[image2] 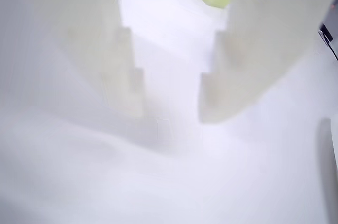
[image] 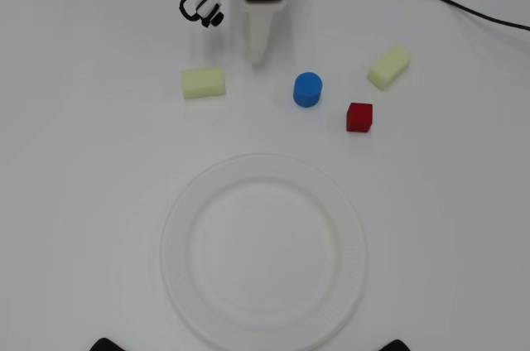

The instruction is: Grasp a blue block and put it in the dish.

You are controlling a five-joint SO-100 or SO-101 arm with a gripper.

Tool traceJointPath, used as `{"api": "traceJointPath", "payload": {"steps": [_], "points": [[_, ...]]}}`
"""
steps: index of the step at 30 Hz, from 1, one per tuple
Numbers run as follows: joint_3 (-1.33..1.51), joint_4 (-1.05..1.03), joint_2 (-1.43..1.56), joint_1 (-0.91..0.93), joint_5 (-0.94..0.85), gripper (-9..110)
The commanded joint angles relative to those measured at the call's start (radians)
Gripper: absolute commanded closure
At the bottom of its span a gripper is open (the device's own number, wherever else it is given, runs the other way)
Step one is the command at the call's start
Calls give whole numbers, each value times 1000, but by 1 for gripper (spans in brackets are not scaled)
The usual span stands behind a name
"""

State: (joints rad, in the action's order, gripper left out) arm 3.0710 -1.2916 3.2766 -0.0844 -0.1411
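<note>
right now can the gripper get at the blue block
Probably yes. The gripper hangs just up and left of the blue block in the overhead view, with bare table between them. The red cube and the yellow blocks sit clear of that path.

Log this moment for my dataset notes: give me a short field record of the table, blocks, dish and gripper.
surface: plain white table
blue block: small bright blue short cylinder, standing on the table above the dish in the overhead view, untouched
dish: large round white disposable plate, nothing in it
other blocks: red cube right of the blue block; two pale yellow rectangular blocks
gripper: white two-finger gripper, left of the blue block in the overhead view, holding nothing; wrist view shows a gap between its fingers
cable: black cable, top right
</note>
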Motion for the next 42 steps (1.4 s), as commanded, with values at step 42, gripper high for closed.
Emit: {"api": "traceJointPath", "payload": {"steps": [42], "points": [[-190, -20, -35, 175, -75, 101]]}}
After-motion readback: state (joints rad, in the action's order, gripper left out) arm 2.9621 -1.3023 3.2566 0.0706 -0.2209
